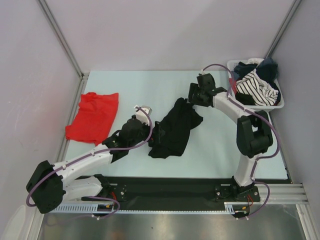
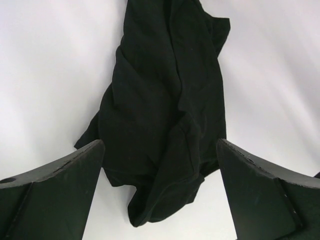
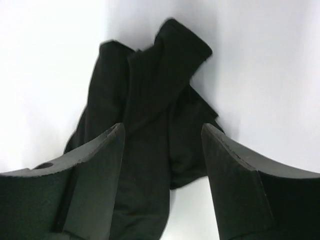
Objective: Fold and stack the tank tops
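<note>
— Where are the two tops?

— The red tank top [image 1: 92, 117] lies spread out, a little rumpled, at the left side of the desk [image 1: 215, 145], near its left edge. The black tank top [image 1: 175, 130] lies in a crumpled heap near the middle of the desk, well apart from the red one. It is bunched lengthwise, with folds and creases all along it.

— And the arms?

— Both reach for the black one from opposite sides. The left tool [image 2: 160, 142] is at the heap's near left end. Its two fingers are spread as wide as they go, and that end of the cloth shows in the gap between them. Nothing is gripped.

— The right one?

— The right tool [image 3: 162, 126] is over the far right end of the same heap. Its jaws stand moderately apart, narrower than the left pair. The black cloth runs between and under the fingers without filling the gap, so I read it as not clamped on anything.

— Anything else on the desk?

— A white basket [image 1: 280, 102] stands at the far right corner, heaped with other clothes, one of them striped black and white. It stands just beside the right arm, clear of both tank tops.
</note>
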